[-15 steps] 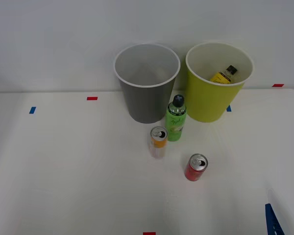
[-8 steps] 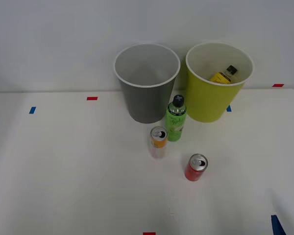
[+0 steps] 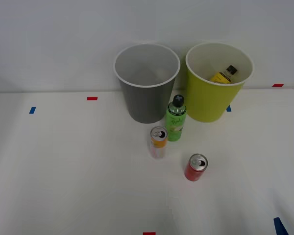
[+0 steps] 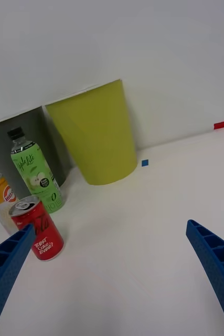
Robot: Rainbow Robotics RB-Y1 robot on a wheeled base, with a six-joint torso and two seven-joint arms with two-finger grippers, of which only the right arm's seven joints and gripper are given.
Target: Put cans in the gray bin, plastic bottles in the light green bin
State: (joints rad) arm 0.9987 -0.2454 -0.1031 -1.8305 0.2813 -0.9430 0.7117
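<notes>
Now, right gripper (image 4: 112, 273) fingers apart, empty; red can (image 4: 38, 229) likely light, rigid, slick: clamp mid-body, you'd avoid denting.

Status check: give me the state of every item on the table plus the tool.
Gray bin: upright, empty.
Green bin: upright, holds the yellow bottle.
Yellow bottle: lying tilted inside the green bin.
Green bottle: standing on the table, capped.
Orange can: standing.
Red can: standing.
Right tool: open, holding nothing.
</notes>
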